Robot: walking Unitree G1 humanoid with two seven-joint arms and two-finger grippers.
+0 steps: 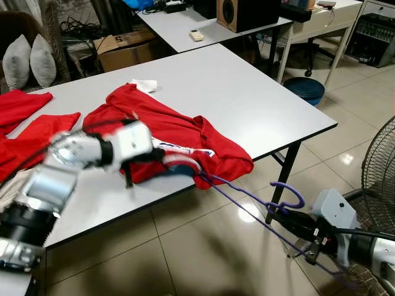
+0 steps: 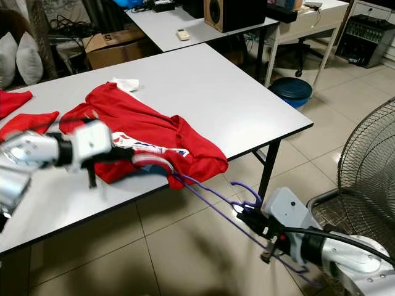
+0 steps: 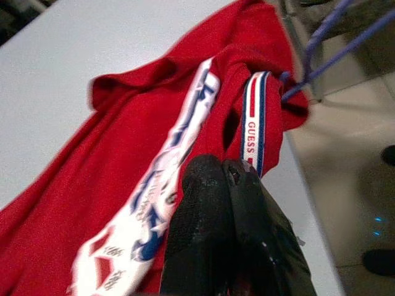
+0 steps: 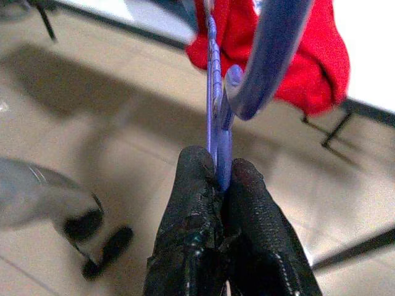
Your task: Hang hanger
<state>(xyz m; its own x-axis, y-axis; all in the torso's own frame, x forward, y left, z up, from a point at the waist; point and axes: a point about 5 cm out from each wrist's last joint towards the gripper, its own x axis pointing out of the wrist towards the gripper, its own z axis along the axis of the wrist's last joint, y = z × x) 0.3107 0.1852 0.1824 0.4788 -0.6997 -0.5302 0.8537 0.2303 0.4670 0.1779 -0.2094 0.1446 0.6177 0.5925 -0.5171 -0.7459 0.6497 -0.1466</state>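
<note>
Left eye view: the left gripper [image 1: 165,161] reaches in from the near left, its silver forearm angled across the white counter [image 1: 247,92] toward the near edge, where a red T-shirt [image 1: 179,132] lies crumpled. In the left wrist view the fingers [image 3: 213,203] are pressed together, clenched on the red fabric just below the striped collar band [image 3: 252,123]. The purple hanger [image 1: 247,206] runs from the shirt's neck opening, off the counter's near edge and down to the right over the tiled floor [image 1: 203,246]. The right gripper [image 1: 278,216] comes in low from the near right, forearm almost level above the floor, and in the right wrist view its fingers [image 4: 244,185] are clamped on the hanger just beneath its hook [image 4: 265,68]. More red garments [image 1: 24,123] lie at the counter's far left, and a standing fan [image 1: 376,172] is at the right.
</note>
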